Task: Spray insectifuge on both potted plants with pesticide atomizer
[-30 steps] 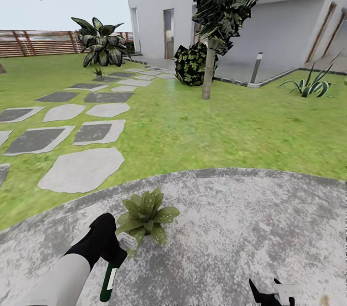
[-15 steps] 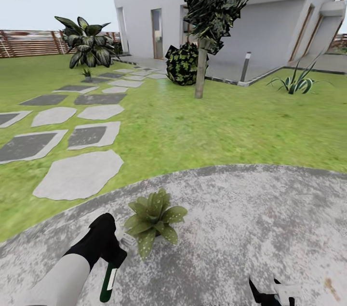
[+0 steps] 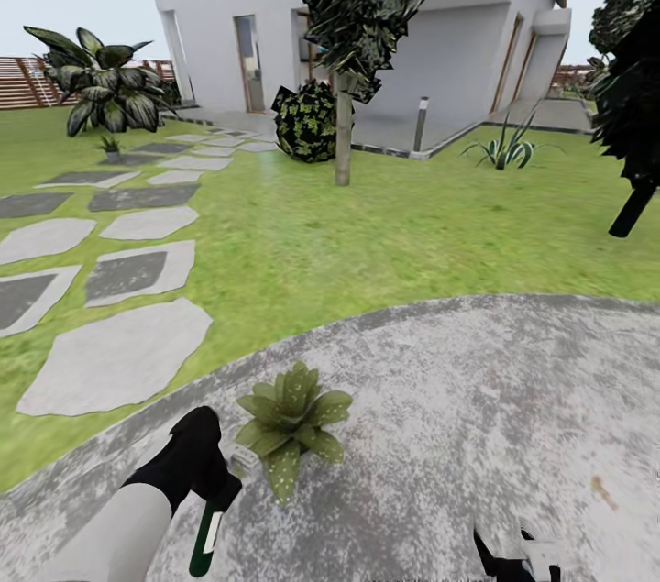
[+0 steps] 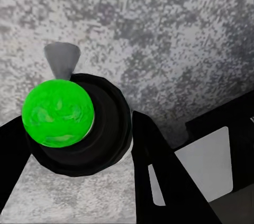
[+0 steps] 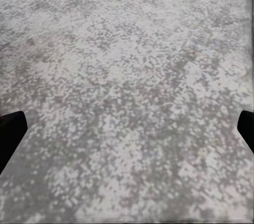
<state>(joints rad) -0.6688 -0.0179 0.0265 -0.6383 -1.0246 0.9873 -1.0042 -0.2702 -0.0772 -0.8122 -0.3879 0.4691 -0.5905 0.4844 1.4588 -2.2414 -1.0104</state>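
Now the left gripper (image 3: 213, 488) squeezes the pesticide atomizer (image 3: 206, 534), with a potted plant (image 3: 291, 425) close at its 1 o'clock.

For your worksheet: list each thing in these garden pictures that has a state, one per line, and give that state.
Left gripper: shut on the pesticide atomizer.
Pesticide atomizer: held, hanging down over the patio.
Right gripper: open, nothing between its fingers.
Potted plant: upright on the patio, beside the left gripper.
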